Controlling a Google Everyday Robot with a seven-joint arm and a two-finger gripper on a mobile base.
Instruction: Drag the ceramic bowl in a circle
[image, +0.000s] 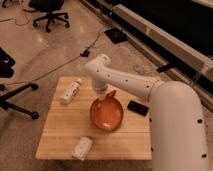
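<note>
Gripper (105, 94) is sitting closed at the far rim of the ceramic bowl (106, 114), mid-table (60, 140). Risk: the glossy rim is looking slippery, so a fast arc could tip the bowl or shove it into the black object (137, 107) just beside it.

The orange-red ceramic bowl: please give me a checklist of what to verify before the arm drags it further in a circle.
1. Gripper at the far rim of the round glossy orange-red ceramic bowl: ok.
2. Gripper shut on that rim: ok, it appears clamped there.
3. Bowl flat on the wooden table: not ok, it looks tilted, far side raised.
4. White bottle lying at the far left, apart from the bowl: ok.
5. Small black flat object right of the bowl: not ok, it lies close to the circle's path.
6. Pale object near the front edge, apart from the bowl: ok.
</note>
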